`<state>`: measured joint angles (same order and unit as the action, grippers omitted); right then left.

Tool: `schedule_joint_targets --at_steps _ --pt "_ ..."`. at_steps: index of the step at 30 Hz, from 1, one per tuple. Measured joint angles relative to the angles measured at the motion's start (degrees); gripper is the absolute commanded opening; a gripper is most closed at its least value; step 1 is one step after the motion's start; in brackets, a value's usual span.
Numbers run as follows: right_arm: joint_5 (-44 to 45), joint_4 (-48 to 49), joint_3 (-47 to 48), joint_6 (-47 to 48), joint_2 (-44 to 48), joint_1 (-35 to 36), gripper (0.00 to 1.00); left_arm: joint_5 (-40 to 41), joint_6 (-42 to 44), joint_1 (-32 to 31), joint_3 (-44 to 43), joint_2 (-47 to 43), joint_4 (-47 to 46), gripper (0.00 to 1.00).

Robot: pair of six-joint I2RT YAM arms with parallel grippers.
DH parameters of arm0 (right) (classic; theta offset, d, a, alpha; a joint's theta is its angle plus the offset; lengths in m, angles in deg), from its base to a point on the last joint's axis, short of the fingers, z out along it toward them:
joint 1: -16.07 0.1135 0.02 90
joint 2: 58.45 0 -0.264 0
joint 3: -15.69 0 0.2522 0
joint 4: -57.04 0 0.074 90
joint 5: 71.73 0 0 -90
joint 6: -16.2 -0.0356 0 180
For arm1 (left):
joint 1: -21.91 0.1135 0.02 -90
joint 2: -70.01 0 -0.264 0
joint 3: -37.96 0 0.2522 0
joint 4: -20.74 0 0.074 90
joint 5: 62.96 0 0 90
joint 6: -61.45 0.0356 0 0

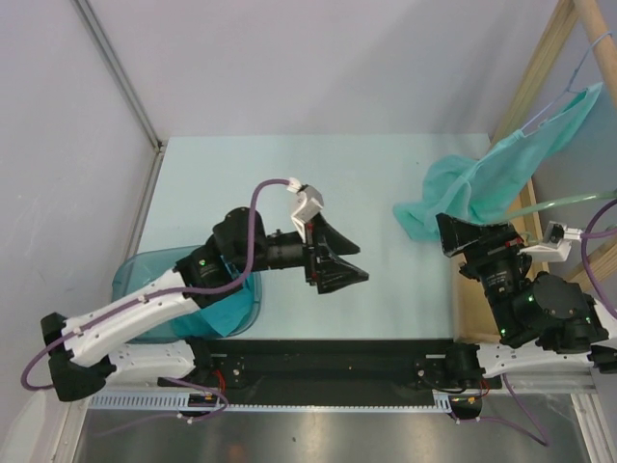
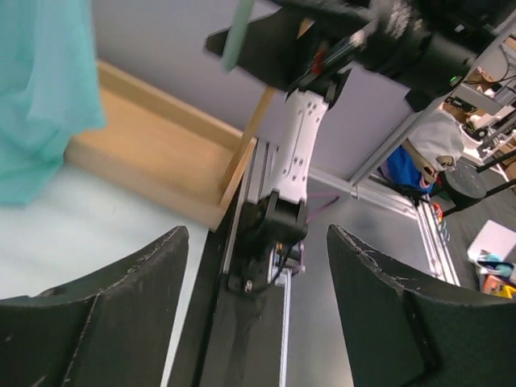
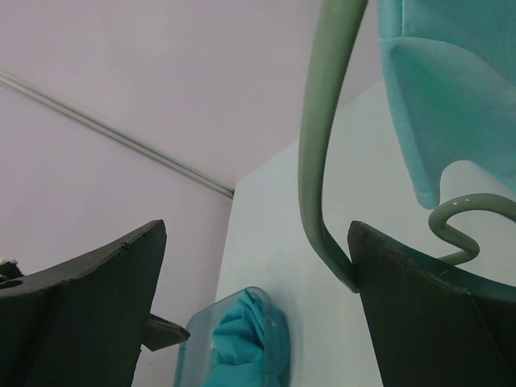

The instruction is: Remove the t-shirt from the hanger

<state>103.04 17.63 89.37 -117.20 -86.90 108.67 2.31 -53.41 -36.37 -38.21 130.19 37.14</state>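
1. Left gripper (image 1: 362, 262) hovers over the middle of the table (image 1: 289, 183), nearer the near edge, pointing at the right edge. Its fingers are spread apart with nothing between them. There is bare tabletop on its far and right sides.
2. Right gripper (image 1: 443, 233) is by the right edge with its fingers apart. In the right wrist view the green hanger (image 3: 322, 121) runs down against the inner edge of one finger (image 3: 427, 306), with a wide gap to the other finger.
3. T-shirt (image 1: 501, 174), teal, hangs from the wooden rack (image 1: 540, 68) at the far right corner. Its lower end hangs in the air above the table just inside the right edge, touching or just beside the right gripper.
4. A hanger bar pokes out from under the shirt past the right edge.
5. Blue bin (image 1: 135, 280) sits at the near left corner under the left arm, with teal cloth (image 1: 227, 313) inside.
6. The far left part of the table is open.
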Motion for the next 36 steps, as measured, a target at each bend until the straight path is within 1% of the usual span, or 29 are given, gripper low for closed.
schedule_joint_targets --at_steps 2,3,6,9,12,16,19,23,24,26,29,31,34,35,36 --pt "0.1 0.0 0.0 -1.3 0.1 -0.2 1.0 2.9 1.9 -3.4 -1.8 2.7 -3.2 0.7" --pt "0.3 0.1 0.1 -2.1 0.3 -0.3 1.0 4.8 3.2 -5.0 -2.6 4.2 -5.5 0.65" --pt "0.5 -0.4 0.5 -4.2 0.3 -0.4 1.0 7.9 5.5 -6.6 -4.8 8.4 -10.4 0.61" --pt "0.7 -1.6 1.3 -7.0 0.0 -0.5 1.0 10.4 7.7 -6.9 -7.7 14.1 -16.2 0.61" --pt "0.7 -2.1 2.3 -9.2 -0.6 -0.6 1.0 12.2 9.9 -7.3 -10.4 19.5 -20.5 0.63" --pt "0.7 -1.5 3.0 -10.9 -1.0 -0.6 1.0 13.0 12.7 -8.6 -14.3 25.3 -23.9 0.65" --pt "0.4 -0.8 3.5 -11.5 -1.2 -1.0 1.0 13.1 14.0 -9.2 -16.6 28.0 -25.7 0.65" --pt "-0.7 1.7 4.1 -12.5 -1.1 -1.2 1.0 10.3 15.9 -9.3 -18.1 29.3 -26.8 0.66" --pt "-1.0 2.2 4.2 -12.7 -1.0 -1.2 1.0 9.2 16.5 -9.3 -18.6 29.6 -26.7 0.62" --pt "-1.7 3.7 4.3 -13.8 -0.8 -1.2 1.0 7.7 17.7 -9.3 -21.5 31.3 -25.4 0.59" --pt "-2.1 5.0 4.4 -14.7 -0.8 -1.2 1.0 6.6 20.0 -9.3 -27.4 34.8 -22.2 0.59" --pt "-2.2 5.6 4.4 -15.1 -0.9 -1.2 1.0 6.5 21.2 -9.3 -29.6 36.3 -20.2 0.58" --pt "-2.0 6.1 4.3 -15.0 -1.0 -1.2 1.0 6.6 23.2 -9.3 -31.8 38.1 -17.8 0.51" --pt "-1.6 6.1 4.3 -14.9 -1.0 -1.3 1.0 6.8 23.6 -9.3 -32.5 38.6 -17.4 0.46" --pt "-1.6 6.1 4.3 -14.8 -1.0 -1.3 1.0 7.2 24.1 -9.3 -33.2 38.9 -16.7 0.43"
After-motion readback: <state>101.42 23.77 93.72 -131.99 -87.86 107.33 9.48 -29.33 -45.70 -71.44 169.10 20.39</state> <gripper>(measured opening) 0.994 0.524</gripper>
